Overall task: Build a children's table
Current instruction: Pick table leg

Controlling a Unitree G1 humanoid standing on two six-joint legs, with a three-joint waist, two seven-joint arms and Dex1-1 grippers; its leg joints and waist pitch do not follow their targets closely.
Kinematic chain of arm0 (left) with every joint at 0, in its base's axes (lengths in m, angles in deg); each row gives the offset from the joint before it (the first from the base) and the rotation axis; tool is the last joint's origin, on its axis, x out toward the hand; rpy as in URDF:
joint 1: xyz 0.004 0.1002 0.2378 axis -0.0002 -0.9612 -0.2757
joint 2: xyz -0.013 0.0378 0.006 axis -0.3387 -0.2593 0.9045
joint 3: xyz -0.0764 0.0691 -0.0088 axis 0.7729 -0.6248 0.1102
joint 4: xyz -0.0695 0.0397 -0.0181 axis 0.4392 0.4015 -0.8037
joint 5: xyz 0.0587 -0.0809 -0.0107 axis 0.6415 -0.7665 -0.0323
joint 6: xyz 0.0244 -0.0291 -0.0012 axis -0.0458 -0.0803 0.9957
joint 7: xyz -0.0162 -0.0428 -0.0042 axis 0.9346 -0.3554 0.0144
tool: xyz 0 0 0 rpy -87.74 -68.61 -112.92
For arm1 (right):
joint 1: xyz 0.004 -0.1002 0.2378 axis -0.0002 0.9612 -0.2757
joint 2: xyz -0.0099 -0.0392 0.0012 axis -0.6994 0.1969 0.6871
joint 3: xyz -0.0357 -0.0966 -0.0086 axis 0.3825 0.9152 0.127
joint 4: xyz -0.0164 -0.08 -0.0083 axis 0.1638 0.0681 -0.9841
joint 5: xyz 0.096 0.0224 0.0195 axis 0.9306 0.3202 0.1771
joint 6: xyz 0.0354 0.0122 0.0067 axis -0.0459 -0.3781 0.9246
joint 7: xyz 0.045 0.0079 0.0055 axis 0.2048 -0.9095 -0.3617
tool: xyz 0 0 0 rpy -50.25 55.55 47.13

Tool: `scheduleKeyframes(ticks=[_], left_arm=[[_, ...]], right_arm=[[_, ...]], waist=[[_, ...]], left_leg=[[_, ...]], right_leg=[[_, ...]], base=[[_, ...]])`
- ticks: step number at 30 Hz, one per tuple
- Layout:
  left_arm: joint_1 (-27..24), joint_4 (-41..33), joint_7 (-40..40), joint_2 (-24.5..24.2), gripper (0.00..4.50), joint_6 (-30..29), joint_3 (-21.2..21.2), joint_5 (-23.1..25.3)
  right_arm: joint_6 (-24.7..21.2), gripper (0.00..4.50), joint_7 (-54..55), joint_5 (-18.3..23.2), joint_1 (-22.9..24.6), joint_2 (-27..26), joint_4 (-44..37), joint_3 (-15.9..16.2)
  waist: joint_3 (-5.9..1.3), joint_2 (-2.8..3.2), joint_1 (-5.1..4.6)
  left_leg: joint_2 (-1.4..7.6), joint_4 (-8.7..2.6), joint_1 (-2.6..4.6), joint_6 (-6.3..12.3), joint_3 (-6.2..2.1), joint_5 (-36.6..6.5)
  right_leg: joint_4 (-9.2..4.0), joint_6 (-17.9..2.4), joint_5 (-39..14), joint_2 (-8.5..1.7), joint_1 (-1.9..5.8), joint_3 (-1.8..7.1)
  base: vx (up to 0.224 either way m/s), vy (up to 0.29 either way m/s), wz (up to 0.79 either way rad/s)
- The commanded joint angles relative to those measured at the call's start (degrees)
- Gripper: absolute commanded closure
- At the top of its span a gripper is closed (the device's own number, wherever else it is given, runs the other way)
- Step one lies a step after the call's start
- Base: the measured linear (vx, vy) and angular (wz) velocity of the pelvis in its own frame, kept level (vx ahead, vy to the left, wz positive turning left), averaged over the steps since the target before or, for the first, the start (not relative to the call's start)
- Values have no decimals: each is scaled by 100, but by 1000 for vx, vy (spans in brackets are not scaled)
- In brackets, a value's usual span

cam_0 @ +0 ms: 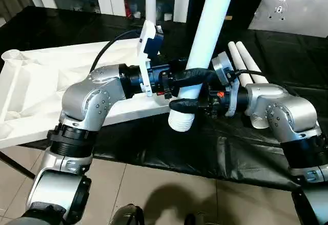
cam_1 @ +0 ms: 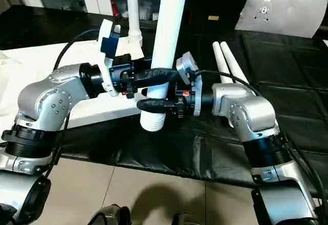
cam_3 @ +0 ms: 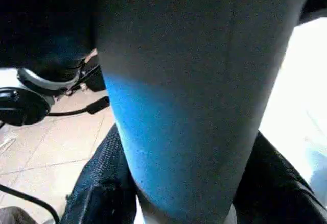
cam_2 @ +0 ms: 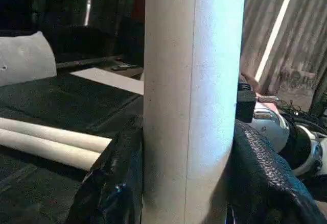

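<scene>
Two tools meet at the centre of the frame, both pinching one white table leg (cam_0: 207, 25) that stands nearly upright, leaning a little toward the upper right. From the left, the left tool (cam_0: 190, 75) wraps its black fingers (cam_2: 110, 183) around the shaft, while the right tool (cam_0: 185, 105) clamps the same leg just below (near its ribbed lower end, which hangs over the bench's near edge). At the left lies the white tabletop (cam_0: 46, 76), underside up on the black bench (cam_0: 287, 61). Right of centre, two spare legs (cam_0: 245, 61) lie side by side.
</scene>
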Motion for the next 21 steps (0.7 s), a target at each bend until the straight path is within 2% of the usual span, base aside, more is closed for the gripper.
scheduleKeyframes(ticks=[1,4,6,10,11,14,16,17,21], left_arm=[[115,-85,38,14,194,-22,24,-8],[47,-242,-52,-31,188,-10,-98,35],[22,-277,-22,-43,159,75,-231,186],[17,-288,5,-11,142,182,-367,329],[9,-300,-36,-15,119,210,-398,344],[-29,-353,-156,-17,108,218,-409,276],[-84,-396,-205,32,91,227,-335,163],[-136,-390,-213,98,69,223,-221,38],[-319,-335,-303,246,39,223,75,-313]], right_arm=[[14,258,56,-40,77,-31,-30,18],[54,258,128,-63,103,-87,-28,-8],[82,258,179,-77,113,-124,-21,-26],[114,258,236,-84,110,-170,4,-47],[120,258,246,-81,112,-176,8,-48],[136,258,276,-78,116,-194,17,-61],[137,258,324,-61,109,-226,41,-104],[133,258,350,-42,108,-243,53,-138],[122,259,380,-5,114,-268,75,-208]], waist=[[-564,-55,-4],[-581,-50,-5],[-593,-49,-2],[-604,-55,3],[-601,-47,8],[-607,-48,10],[-608,-41,14],[-609,-48,11],[-607,-38,16]], left_leg=[[356,-378,175,118,-186,-897],[357,-376,175,117,-187,-882],[364,-374,177,117,-189,-859],[357,-365,171,117,-184,-828],[359,-370,171,116,-186,-833],[357,-365,172,117,-184,-796],[362,-363,170,119,-179,-773],[355,-360,162,128,-178,-785],[351,-359,161,124,-179,-832]], right_leg=[[-460,-1220,-1376,-503,272,272],[-446,-1244,-1307,-498,275,265],[-444,-1236,-1267,-503,281,270],[-437,-1252,-1198,-505,288,269],[-441,-1247,-1227,-506,287,267],[-430,-1261,-1164,-504,284,267],[-422,-1299,-1108,-506,281,268],[-421,-1315,-1081,-507,290,268],[-428,-1333,-1107,-501,291,261]], base=[[0,0,0],[0,0,0],[0,0,0],[0,0,0],[0,0,0],[0,0,0],[0,0,0],[0,0,0],[0,0,0]])
